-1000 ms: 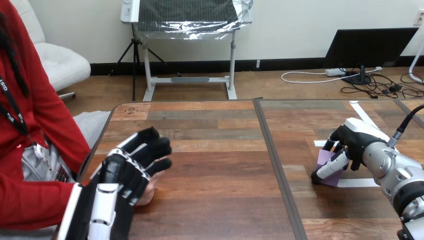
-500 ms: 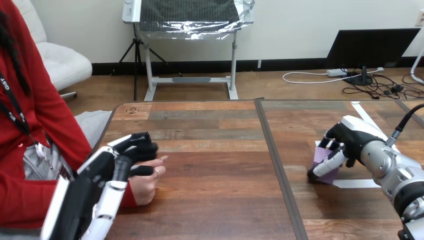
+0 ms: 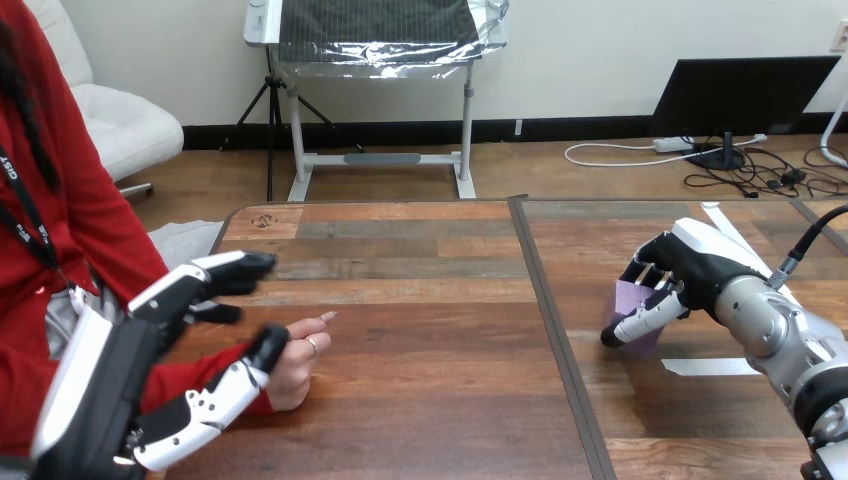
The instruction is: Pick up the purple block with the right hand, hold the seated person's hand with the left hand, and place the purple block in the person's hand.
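Change: your left hand (image 3: 150,325) has turned, the person's hand (image 3: 297,362) beside its thumb, not yet held; right hand (image 3: 690,270) pinches purple block (image 3: 632,300).

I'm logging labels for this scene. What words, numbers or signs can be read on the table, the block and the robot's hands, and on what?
Nothing can be quoted as readable text.
The round mark at the far left corner of the table: too small and blurred to read.
The purple block, in the right hand: no print shows.
The white tape on the table: blank.
The left hand: no print shows.
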{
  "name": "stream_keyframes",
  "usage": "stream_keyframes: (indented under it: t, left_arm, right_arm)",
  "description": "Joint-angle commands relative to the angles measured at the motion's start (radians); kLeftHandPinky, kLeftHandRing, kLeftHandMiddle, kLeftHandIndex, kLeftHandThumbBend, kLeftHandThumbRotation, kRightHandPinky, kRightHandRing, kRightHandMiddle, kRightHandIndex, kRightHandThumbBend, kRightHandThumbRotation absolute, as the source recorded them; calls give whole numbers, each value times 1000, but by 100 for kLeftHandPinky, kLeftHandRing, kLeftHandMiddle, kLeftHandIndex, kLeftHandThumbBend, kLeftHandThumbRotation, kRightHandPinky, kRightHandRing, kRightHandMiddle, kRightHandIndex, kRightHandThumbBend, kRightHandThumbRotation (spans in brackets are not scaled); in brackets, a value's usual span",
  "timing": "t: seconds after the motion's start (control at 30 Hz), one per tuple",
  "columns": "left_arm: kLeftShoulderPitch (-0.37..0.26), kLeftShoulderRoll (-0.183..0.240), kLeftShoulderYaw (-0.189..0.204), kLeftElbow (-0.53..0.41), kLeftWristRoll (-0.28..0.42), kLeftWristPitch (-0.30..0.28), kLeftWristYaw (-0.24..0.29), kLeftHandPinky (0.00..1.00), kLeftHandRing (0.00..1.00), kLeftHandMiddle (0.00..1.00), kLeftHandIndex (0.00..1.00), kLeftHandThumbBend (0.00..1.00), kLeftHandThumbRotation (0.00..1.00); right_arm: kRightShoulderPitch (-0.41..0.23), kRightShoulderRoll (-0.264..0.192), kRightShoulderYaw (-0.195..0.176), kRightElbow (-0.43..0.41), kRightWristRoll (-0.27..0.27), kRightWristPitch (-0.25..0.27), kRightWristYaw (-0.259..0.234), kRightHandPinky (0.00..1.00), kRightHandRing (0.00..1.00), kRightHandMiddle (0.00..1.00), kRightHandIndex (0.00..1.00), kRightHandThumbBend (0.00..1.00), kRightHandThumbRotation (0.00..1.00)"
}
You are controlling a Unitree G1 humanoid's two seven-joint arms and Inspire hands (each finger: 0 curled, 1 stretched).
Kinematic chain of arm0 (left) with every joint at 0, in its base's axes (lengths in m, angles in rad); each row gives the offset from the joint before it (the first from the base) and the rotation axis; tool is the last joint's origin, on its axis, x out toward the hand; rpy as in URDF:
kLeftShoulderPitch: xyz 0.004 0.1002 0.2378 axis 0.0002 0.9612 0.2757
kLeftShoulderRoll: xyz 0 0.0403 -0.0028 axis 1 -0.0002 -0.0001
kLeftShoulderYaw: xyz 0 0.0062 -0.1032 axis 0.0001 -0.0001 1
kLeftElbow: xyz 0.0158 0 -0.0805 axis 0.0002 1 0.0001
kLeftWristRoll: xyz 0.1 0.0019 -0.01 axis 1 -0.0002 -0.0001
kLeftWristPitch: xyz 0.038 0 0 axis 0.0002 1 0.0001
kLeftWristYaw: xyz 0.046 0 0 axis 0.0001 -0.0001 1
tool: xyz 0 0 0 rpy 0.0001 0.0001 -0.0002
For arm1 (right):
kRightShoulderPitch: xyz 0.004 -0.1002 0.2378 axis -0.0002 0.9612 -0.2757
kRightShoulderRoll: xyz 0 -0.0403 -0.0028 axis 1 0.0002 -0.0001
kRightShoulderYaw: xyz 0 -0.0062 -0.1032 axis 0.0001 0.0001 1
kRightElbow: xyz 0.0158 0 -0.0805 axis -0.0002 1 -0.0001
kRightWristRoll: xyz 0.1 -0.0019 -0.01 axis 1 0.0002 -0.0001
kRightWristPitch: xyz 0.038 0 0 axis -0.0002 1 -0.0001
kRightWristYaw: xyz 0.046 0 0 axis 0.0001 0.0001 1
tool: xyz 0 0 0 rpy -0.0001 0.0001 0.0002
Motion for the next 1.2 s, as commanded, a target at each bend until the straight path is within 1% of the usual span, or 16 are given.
stream_keyframes:
  t: [0.0,0.07,0.1,0.17,0.2,0.3,0.37,0.5,0.57,0.67,0.77,0.83,0.97,1.17]
  left_arm:
    - [-61,28,35,-49,84,18,27,70,79,80,76,91,30]
    - [-65,31,41,-58,122,29,35,68,79,81,77,96,28]
    - [-71,37,46,-59,158,33,44,68,79,81,77,96,28]
    - [-78,43,51,-60,197,35,54,65,78,81,78,98,26]
    - [-86,49,55,-62,242,41,66,65,78,81,78,98,26]
    - [-102,60,60,-61,326,50,88,62,76,80,77,99,27]
    - [-111,66,59,-57,361,52,98,61,75,79,77,100,28]
    - [-136,92,54,-31,429,54,115,59,73,78,77,100,29]
    - [-144,99,51,-25,453,61,115,59,73,78,77,100,28]
    - [-163,115,46,2,485,52,127,60,73,78,77,100,26]
    - [-184,138,38,41,518,37,144,60,73,78,76,100,25]
    - [-197,154,31,60,539,44,142,61,73,78,76,100,25]
    - [-222,173,19,100,557,44,149,63,74,78,77,100,24]
    - [-259,213,-3,151,575,55,128,64,74,77,77,100,21]
  right_arm:
    - [-25,-34,-22,-45,19,-33,-31,46,49,53,52,82,0]
    - [-23,-37,-25,-47,22,-41,-31,46,49,53,52,82,0]
    - [-21,-39,-25,-49,23,-50,-37,46,49,53,52,82,0]
    - [-18,-42,-25,-52,23,-61,-43,46,48,52,51,83,0]
    - [-14,-45,-27,-54,26,-75,-49,46,48,52,51,83,0]
    - [-6,-50,-34,-59,35,-101,-53,45,47,51,51,84,0]
    - [-3,-53,-38,-59,42,-113,-49,45,47,51,51,84,0]
    - [4,-58,-39,-63,44,-135,-60,44,47,51,50,84,0]
    - [7,-60,-42,-63,46,-143,-62,44,47,51,50,84,0]
    - [13,-62,-47,-63,52,-162,-64,43,46,50,50,85,0]
    - [14,-62,-51,-63,54,-162,-66,43,46,50,50,85,0]
    - [16,-64,-54,-64,57,-170,-62,43,46,50,50,84,0]
    - [20,-66,-56,-68,59,-183,-68,43,46,50,50,84,0]
    - [23,-71,-60,-72,62,-198,-73,42,45,50,50,85,0]
